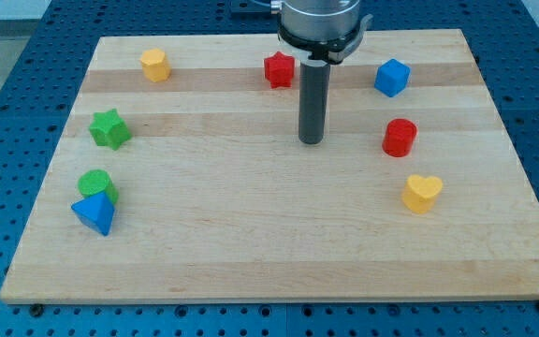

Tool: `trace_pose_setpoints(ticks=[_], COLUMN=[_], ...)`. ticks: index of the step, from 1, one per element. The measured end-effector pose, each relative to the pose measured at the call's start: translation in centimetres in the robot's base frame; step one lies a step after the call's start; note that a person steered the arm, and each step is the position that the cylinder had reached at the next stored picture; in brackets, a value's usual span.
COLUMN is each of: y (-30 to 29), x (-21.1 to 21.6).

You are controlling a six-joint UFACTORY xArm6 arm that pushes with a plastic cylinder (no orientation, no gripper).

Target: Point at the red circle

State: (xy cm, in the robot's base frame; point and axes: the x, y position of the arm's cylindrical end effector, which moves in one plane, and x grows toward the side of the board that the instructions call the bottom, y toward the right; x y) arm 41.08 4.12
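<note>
Pointing at the red circle [400, 137] means bringing my tip [311, 141] across to it without knocking it, so the approach matters more than speed. The red circle sits on the table [251, 243] toward the view's right, at about 3 o'clock from my tip, with bare wood between them. No hand is fitted here, only the rod, so there is nothing to open or close.

A straight slide toward 3 o'clock looks cleanest, in my judgement, stopping just beside the block's near edge, not touching it. The yellow heart [422, 192] lies near the red circle at roughly 5 o'clock from it, and the blue cube [392, 77] stands at 12 o'clock from it; a level path passes between neither and should disturb neither.

The red star [279, 70] sits at about 11 o'clock from my tip, behind the rod's line. The yellow hexagon [155, 65], green star [109, 128], green circle [95, 183] and blue triangle [95, 214] are well apart, out at 9 o'clock.
</note>
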Motion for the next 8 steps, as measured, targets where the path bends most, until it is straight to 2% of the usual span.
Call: trace_pose_setpoints(ticks=[2, 8], y=[2.2, 1.7], x=[-1.6, -3.6])
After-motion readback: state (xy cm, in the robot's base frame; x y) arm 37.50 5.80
